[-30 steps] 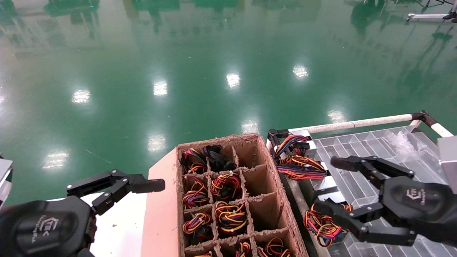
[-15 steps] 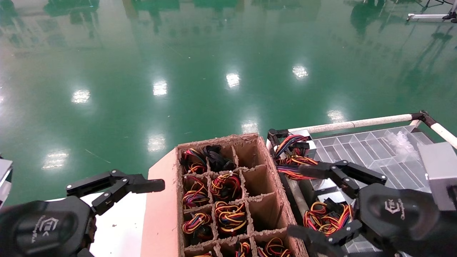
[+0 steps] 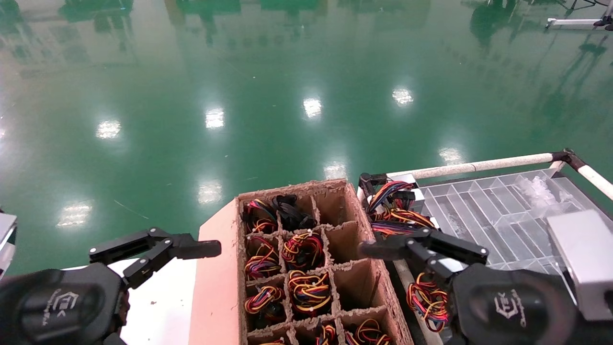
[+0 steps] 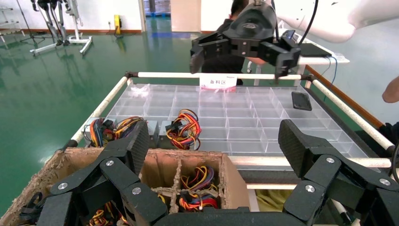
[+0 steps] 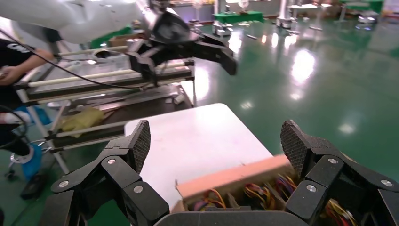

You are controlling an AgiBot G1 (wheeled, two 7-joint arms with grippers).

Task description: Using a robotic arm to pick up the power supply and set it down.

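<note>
Head view: right end effector [image 3: 383, 280] gapes wide above the cardboard crate's [image 3: 218, 268] right edge; left end effector [image 3: 158, 254] parked, wide.

The right gripper [image 5: 214, 146] has its two black fingers [image 5: 134, 143] spread wide apart, with nothing between them. Below it is the edge of a cardboard box [image 5: 233, 176] with bundles of colored wires [image 5: 263, 190] inside. Behind the box is a white table [image 5: 197, 136]. Farther away, the left gripper [image 5: 186, 49] hangs above the table, also spread apart. The floor [image 5: 329, 80] is shiny green.
</note>
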